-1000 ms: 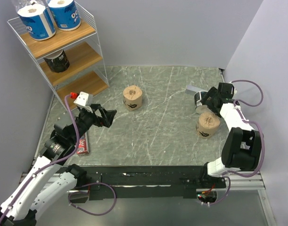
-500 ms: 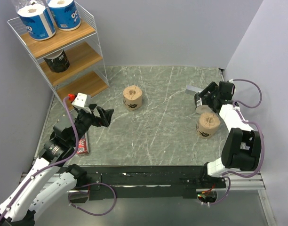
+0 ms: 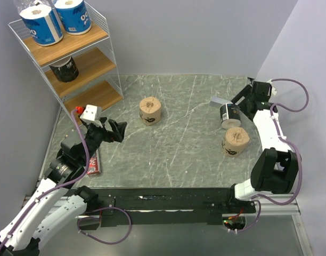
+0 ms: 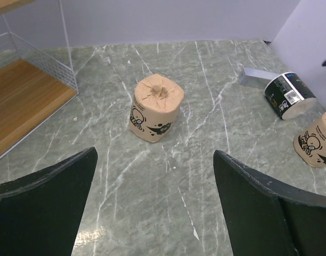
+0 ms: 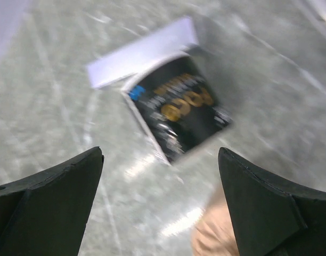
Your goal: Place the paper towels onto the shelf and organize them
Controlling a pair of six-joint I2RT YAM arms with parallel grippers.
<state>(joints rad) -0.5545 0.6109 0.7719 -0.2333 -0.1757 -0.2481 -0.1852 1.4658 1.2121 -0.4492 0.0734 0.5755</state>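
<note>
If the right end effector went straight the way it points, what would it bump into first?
Probably the black-wrapped roll lying on its side, straight ahead of the right end effector; the picture is blurry, so depth is unsure.

Right pincer [image 3: 241, 100] has backed off the black roll [image 3: 230, 114], apparently empty.

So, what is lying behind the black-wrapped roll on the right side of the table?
A small grey flat block lies just behind the black-wrapped paper towel roll. The roll covers the block's near edge, so whether the two touch cannot be told.
</note>
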